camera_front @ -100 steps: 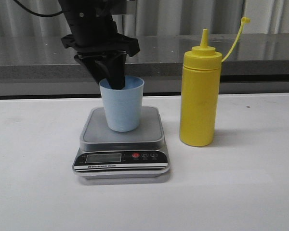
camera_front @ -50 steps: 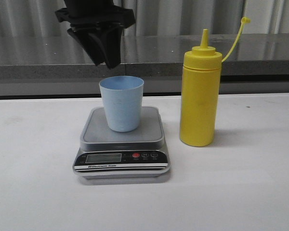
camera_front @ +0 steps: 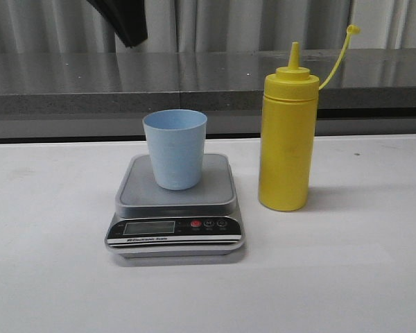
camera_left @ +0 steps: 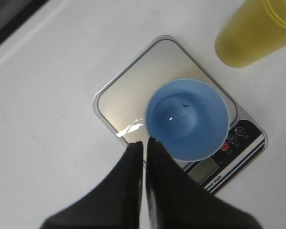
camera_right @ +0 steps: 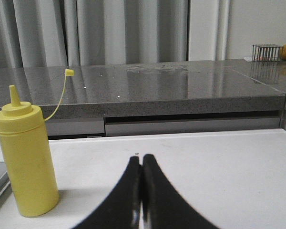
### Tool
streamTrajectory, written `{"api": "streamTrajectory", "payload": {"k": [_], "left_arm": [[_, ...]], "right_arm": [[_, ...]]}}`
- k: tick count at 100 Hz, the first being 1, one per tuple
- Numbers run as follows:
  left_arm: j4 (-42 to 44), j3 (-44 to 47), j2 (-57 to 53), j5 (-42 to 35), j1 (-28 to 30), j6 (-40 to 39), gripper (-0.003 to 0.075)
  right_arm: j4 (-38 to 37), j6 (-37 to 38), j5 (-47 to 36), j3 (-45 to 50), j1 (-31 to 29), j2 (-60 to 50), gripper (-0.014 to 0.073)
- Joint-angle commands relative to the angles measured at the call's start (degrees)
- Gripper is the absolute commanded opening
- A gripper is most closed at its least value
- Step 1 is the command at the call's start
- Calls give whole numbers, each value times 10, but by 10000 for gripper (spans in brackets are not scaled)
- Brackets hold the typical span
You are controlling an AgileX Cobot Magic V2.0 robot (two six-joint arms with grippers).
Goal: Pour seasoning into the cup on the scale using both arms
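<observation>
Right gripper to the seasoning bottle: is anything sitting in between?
Nothing. In the right wrist view only bare white table lies between the right gripper, fingers together, and the seasoning bottle.

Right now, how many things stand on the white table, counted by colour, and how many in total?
Yellow: 1, the seasoning bottle
Pale blue: 1, the cup, standing on the scale
Silver-grey: 1, the scale
Total: 3
</observation>
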Motion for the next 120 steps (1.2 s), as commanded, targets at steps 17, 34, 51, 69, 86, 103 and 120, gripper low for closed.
{"api": "streamTrajectory", "payload": {"k": [17,34,51,69,86,103,120], "left_arm": [[-5,-13,-85,-8,42,-5,11],[-5,-13,-116,-8,72,-5,11],[-5,-12,-143,-7,99,-5,11],[-5,-12,-169,-10,114,-5,11],[-7,-2,-200,7,116,-5,11],[-9,75,-261,-32,116,-7,11],[-8,192,-336,-94,116,-7,11]], "right_arm": [[0,0,-46,-2,-3,-8,-67],[0,0,-46,-2,-3,-8,-67],[0,0,-46,-2,-3,-8,-67],[0,0,-46,-2,-3,-8,-67],[0,0,-46,-2,-3,-8,-67],[0,0,-46,-2,-3,-8,-67],[0,0,-54,-2,-4,-8,-67]]}}
